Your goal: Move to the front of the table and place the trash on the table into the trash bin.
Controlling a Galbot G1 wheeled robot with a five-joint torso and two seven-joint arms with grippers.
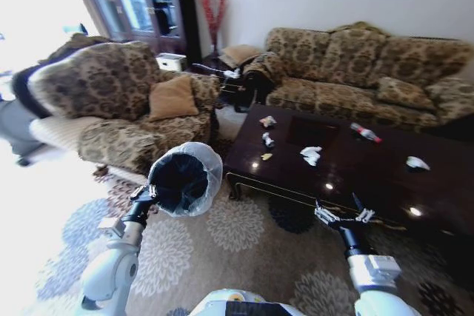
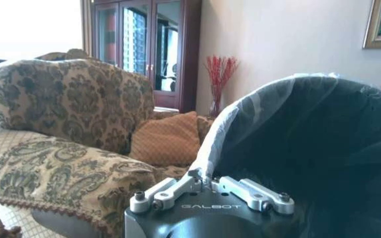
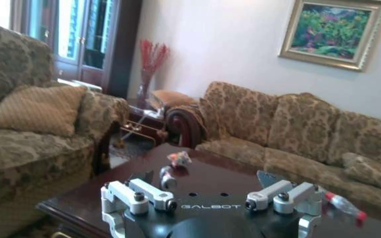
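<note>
A: What step does the figure show, and how is it done well?

B: The approach. The large glossy dark mahogany counter [image 1: 348,160] lies ahead and to the robot's right, with the litter spread over its top: a crumpled white paper wad [image 1: 311,155] near the middle, another white wad [image 1: 417,162] toward the far right, a clear plastic bottle with a red label [image 1: 366,132] near the sofa side, a small yellow scrap [image 1: 266,157] and small wrappers [image 1: 267,121] at the left end. The left end effector [image 1: 152,194], pinched shut on the rim, holds the small round black bin with its translucent bluish-white liner [image 1: 184,180] aloft, mouth tilted toward the camera. The right end effector [image 1: 342,217] is spread wide, empty, just short of the counter's near edge. A good approach, in my judgement, squares the base to the long front edge so the paper wad falls within reach, keeps the bin level beside the counter, and stops before the carved apron.

A: What is hard to make out?

B: The bin's interior is dark, so any contents cannot be told. In the left wrist view the liner hides the fingertips. The counter's right end runs out of the head view, and glare spots on the top could pass for scraps
</note>
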